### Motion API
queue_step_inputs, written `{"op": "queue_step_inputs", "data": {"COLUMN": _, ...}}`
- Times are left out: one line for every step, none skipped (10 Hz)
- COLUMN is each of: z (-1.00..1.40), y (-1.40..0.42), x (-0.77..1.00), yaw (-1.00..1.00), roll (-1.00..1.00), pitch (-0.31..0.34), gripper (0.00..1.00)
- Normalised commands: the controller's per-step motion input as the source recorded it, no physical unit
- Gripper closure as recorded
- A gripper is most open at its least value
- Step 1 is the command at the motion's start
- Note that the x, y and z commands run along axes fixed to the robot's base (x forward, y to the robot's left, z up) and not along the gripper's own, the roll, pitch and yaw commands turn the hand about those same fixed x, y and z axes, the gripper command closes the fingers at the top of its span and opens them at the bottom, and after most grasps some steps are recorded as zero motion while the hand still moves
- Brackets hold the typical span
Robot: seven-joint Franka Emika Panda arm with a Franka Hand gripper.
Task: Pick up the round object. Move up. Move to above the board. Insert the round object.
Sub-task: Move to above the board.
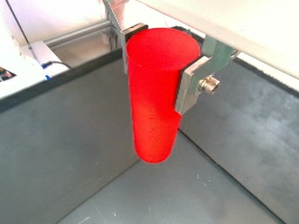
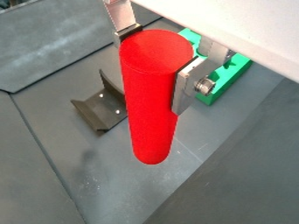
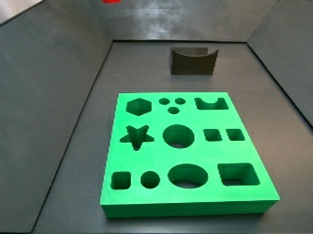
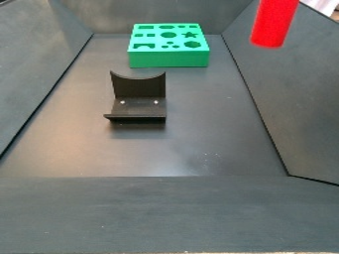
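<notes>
My gripper (image 1: 159, 70) is shut on the round object (image 1: 156, 105), a smooth bright red cylinder peg. The silver fingers (image 1: 194, 80) clamp its upper part and it hangs upright, well above the dark floor. Both wrist views show this grip; the gripper (image 2: 156, 66) and peg (image 2: 149, 114) show again there. In a side view the peg (image 4: 275, 22) hangs at the top right with the gripper out of frame. Only its tip (image 3: 113, 2) shows in a side view. The green board (image 3: 159, 157) with cut-out holes lies flat on the floor, away from the peg, and shows also in two other views (image 4: 167, 44) (image 2: 229, 74).
The dark fixture (image 3: 192, 60) with a curved notch stands on the floor beyond the board, and shows also in a side view (image 4: 135, 99) and left of the peg in a wrist view (image 2: 100, 109). Dark sloping walls (image 4: 54, 69) enclose the floor.
</notes>
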Motion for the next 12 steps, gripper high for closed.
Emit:
{"op": "queue_step_inputs", "data": {"z": 0.70, "y": -0.05, "x": -0.01, "yaw": 0.03, "roll": 0.02, "pitch": 0.087, "gripper": 1.00}}
{"op": "queue_step_inputs", "data": {"z": 0.59, "y": -0.04, "x": -0.01, "yaw": 0.03, "roll": 0.02, "pitch": 0.086, "gripper": 1.00}}
{"op": "queue_step_inputs", "data": {"z": 0.39, "y": -0.03, "x": 0.00, "yaw": 0.03, "roll": 0.01, "pitch": 0.085, "gripper": 1.00}}
{"op": "queue_step_inputs", "data": {"z": 0.24, "y": -0.03, "x": 0.01, "yaw": 0.03, "roll": 0.00, "pitch": 0.083, "gripper": 1.00}}
{"op": "queue_step_inputs", "data": {"z": -0.08, "y": -1.00, "x": 0.39, "yaw": -0.40, "roll": -0.13, "pitch": 0.310, "gripper": 1.00}}
{"op": "queue_step_inputs", "data": {"z": -0.09, "y": -1.00, "x": 0.39, "yaw": -0.39, "roll": -0.12, "pitch": 0.297, "gripper": 1.00}}
{"op": "queue_step_inputs", "data": {"z": -0.09, "y": -1.00, "x": 0.41, "yaw": -0.23, "roll": -0.08, "pitch": 0.275, "gripper": 1.00}}
{"op": "queue_step_inputs", "data": {"z": -0.08, "y": -1.00, "x": 0.42, "yaw": -0.12, "roll": -0.11, "pitch": 0.242, "gripper": 1.00}}
{"op": "queue_step_inputs", "data": {"z": -0.08, "y": -1.00, "x": 0.42, "yaw": -0.03, "roll": -0.05, "pitch": 0.184, "gripper": 1.00}}
{"op": "queue_step_inputs", "data": {"z": -0.08, "y": -1.00, "x": 0.42, "yaw": -0.02, "roll": -0.04, "pitch": 0.157, "gripper": 1.00}}
{"op": "queue_step_inputs", "data": {"z": -0.07, "y": -1.00, "x": 0.43, "yaw": 0.00, "roll": -0.02, "pitch": 0.124, "gripper": 1.00}}
{"op": "queue_step_inputs", "data": {"z": -0.07, "y": -1.00, "x": 0.43, "yaw": 0.00, "roll": -0.03, "pitch": 0.108, "gripper": 1.00}}
